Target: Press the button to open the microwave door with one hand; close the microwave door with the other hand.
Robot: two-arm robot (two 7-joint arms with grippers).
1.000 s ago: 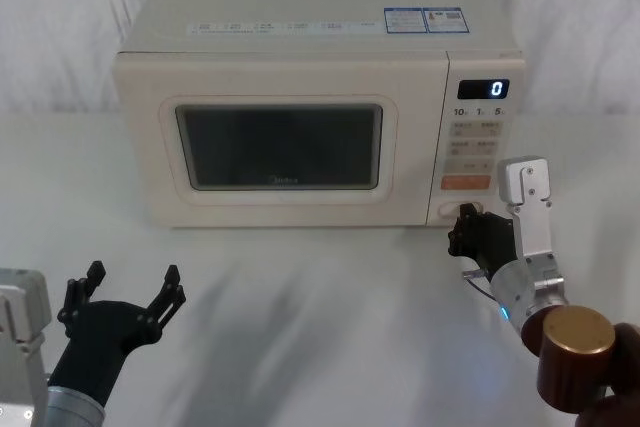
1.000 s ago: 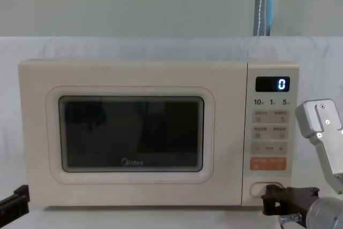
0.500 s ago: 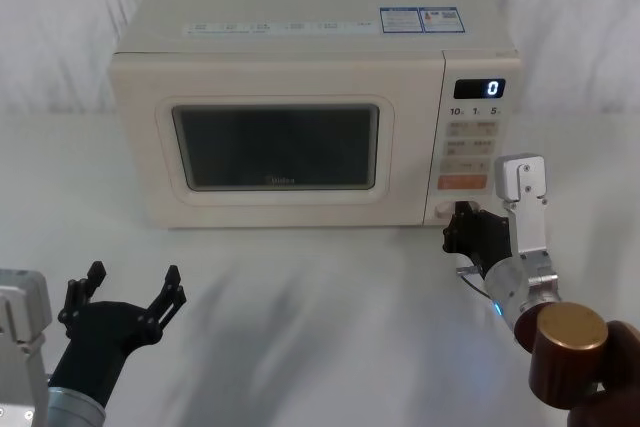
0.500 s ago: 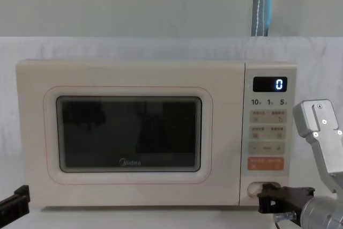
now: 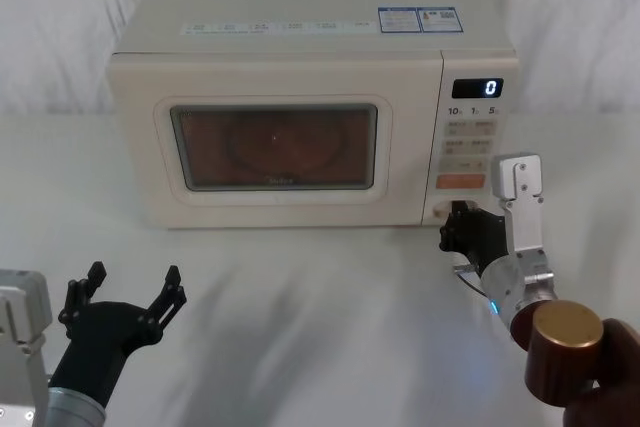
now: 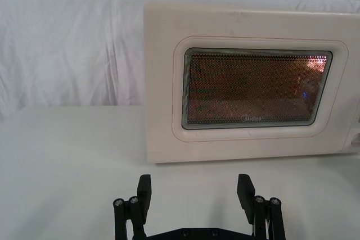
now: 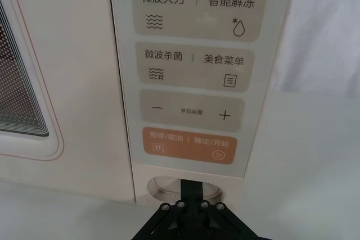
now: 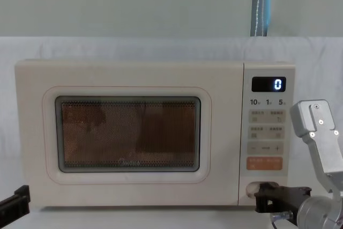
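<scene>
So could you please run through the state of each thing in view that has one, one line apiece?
button: right gripper's tip pressed onto it.
microwave door: flush with the front, interior light glowing through its window.
display: lit, reading 0.
right gripper: at the button, fingers together.
left gripper: open, low on the near left, apart from the microwave.
</scene>
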